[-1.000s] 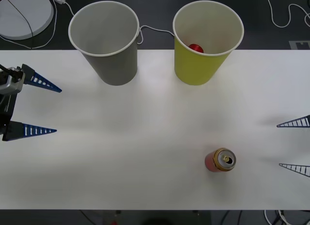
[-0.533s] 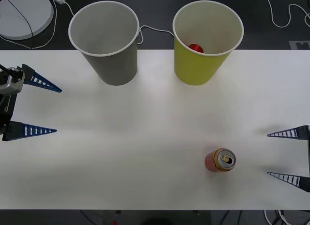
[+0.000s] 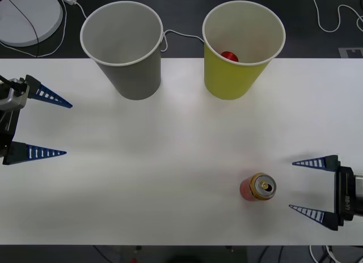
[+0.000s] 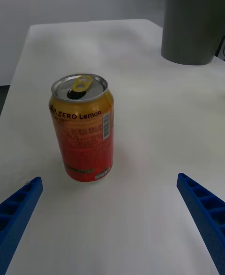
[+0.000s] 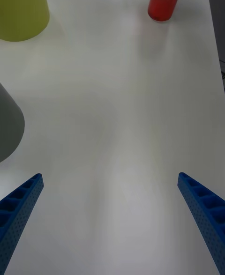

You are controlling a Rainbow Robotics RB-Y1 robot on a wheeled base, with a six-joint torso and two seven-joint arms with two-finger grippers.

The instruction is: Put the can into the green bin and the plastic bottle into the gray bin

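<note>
Already a red item is seen inside the green bin (image 3: 244,53); the can (image 3: 258,187) is left upright on the counter (image 3: 170,161), approached by the wide right tool (image 3: 306,185).

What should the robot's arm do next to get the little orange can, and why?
Probably slide the right gripper a bit further toward the can. Its blue fingers are open and point at the can, which stands upright on the table, but they have not yet reached its sides. The left gripper waits far off.
</note>
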